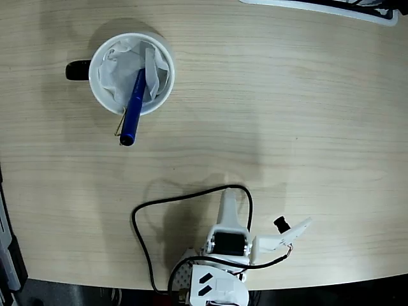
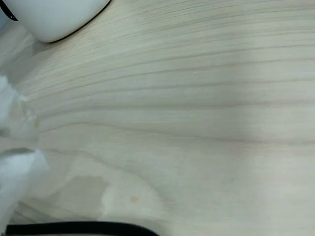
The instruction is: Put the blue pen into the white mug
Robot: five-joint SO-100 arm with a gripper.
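One pen (image 1: pixel 132 107) stands tilted in one mug (image 1: pixel 102 95), its upper end leaning out over the rim. One gripper (image 1: pixel 290 233) sits folded near the table (image 1: pixel 287 115) edge, well apart from the mug; its jaw opening cannot be determined.

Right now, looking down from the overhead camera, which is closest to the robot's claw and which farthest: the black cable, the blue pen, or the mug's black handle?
Measured from the gripper at lower right of the fixed view:
1. Black cable, looping on the table just left of the arm.
2. Blue pen, upper left, leaning out over the white mug rim.
3. Mug's black handle, far upper left.
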